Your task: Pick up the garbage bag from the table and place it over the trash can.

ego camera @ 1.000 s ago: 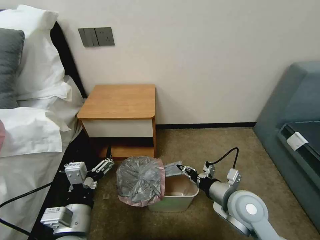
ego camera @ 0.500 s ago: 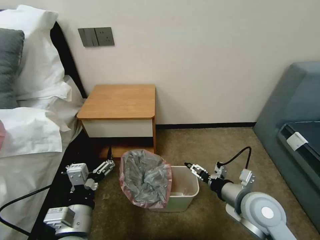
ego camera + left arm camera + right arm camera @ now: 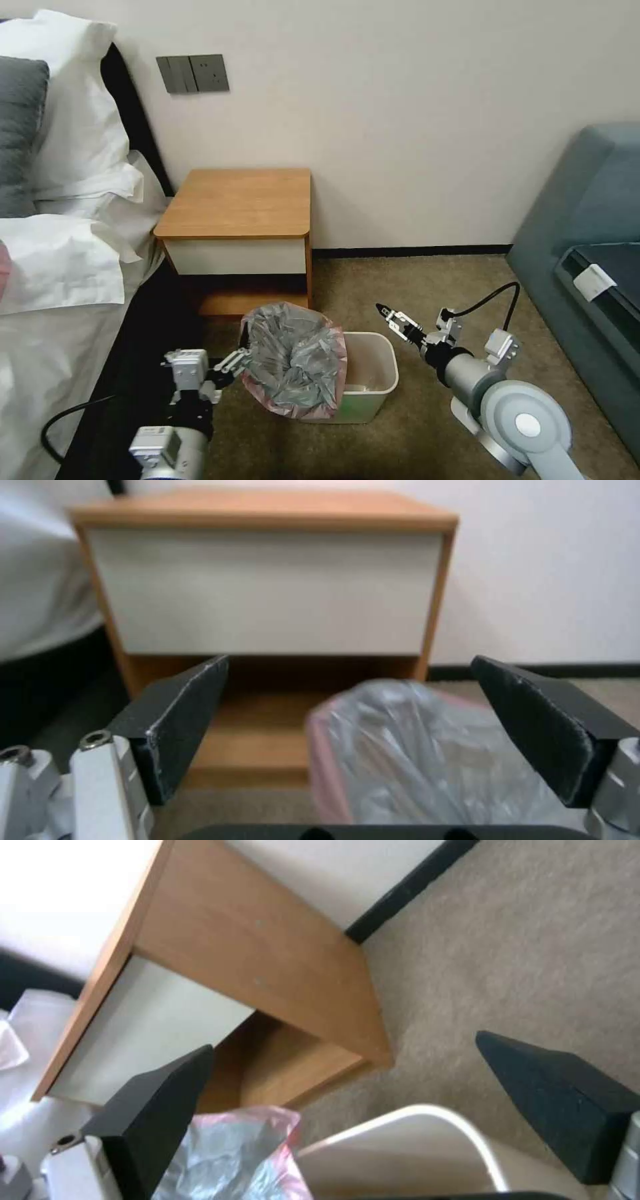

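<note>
The garbage bag (image 3: 293, 360) is crinkled grey film with a pink edge. It stands open and slumps over the left half of the cream trash can (image 3: 373, 373), whose right half is uncovered. My left gripper (image 3: 239, 360) is open at the bag's left edge, and the bag (image 3: 427, 750) lies just ahead between its fingers (image 3: 187, 715). My right gripper (image 3: 392, 316) is open, raised behind the can's right corner and holding nothing. From it I see the bag's pink edge (image 3: 227, 1150) and the can's rim (image 3: 413, 1117). The wooden table (image 3: 240, 200) stands behind with a bare top.
A bed with white pillows (image 3: 60, 220) runs along the left, close to my left arm. A grey-blue sofa (image 3: 587, 220) stands at the right. Carpet (image 3: 433, 280) lies between the can and the sofa. The table's lower shelf (image 3: 267, 730) is just behind the bag.
My left arm has moved right, up to the bag's left edge. My right gripper has let go of the bag and drawn back up and to the right. The bag has opened out.
</note>
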You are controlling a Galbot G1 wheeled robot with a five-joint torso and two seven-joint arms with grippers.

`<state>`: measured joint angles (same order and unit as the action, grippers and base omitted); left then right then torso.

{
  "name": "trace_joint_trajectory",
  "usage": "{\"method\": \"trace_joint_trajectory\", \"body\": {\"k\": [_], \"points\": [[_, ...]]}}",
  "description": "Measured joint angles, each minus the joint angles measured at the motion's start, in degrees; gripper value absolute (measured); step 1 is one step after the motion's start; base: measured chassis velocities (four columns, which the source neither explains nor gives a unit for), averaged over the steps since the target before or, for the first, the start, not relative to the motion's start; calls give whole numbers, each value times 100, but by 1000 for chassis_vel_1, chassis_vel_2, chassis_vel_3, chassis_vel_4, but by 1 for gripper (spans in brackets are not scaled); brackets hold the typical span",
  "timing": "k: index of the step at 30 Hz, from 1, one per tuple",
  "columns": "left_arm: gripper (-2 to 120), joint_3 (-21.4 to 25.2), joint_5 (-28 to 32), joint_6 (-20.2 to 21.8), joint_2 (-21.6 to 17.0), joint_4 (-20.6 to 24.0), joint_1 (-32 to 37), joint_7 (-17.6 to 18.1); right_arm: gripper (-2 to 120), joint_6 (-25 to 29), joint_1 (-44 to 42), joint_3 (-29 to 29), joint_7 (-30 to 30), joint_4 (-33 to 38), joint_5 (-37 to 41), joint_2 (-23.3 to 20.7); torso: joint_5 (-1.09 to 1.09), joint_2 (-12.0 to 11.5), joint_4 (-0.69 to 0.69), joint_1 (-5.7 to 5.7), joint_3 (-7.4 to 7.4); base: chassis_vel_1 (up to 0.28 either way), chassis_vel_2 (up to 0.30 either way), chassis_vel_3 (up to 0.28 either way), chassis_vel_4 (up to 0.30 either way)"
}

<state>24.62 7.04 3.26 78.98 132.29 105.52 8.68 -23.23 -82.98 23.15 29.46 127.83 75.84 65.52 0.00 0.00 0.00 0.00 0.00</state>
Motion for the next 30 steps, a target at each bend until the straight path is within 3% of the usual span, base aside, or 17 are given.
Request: {"method": "trace_joint_trajectory", "body": {"k": [9,13,15,22,30], "points": [[93,-418,-18,285,-111,-484,-344,257,100,136,-81,38,30,-7,-195,54,0,0,0,0,0,0,0,0,0],[83,-503,-16,385,-130,-569,-407,375,100,174,-82,32,43,-29,-244,73,0,0,0,0,0,0,0,0,0],[68,-628,-178,385,-135,-589,-397,392,100,203,-99,2,44,-52,-304,104,0,0,0,0,0,0,0,0,0],[68,-883,-211,416,-196,-751,-541,360,100,232,-144,-6,47,-80,-419,149,0,0,0,0,0,0,0,0,0],[66,-1000,-219,598,-144,-1092,-838,593,100,335,-223,-53,21,-251,-729,240,0,0,0,0,0,0,0,0,0]]}}
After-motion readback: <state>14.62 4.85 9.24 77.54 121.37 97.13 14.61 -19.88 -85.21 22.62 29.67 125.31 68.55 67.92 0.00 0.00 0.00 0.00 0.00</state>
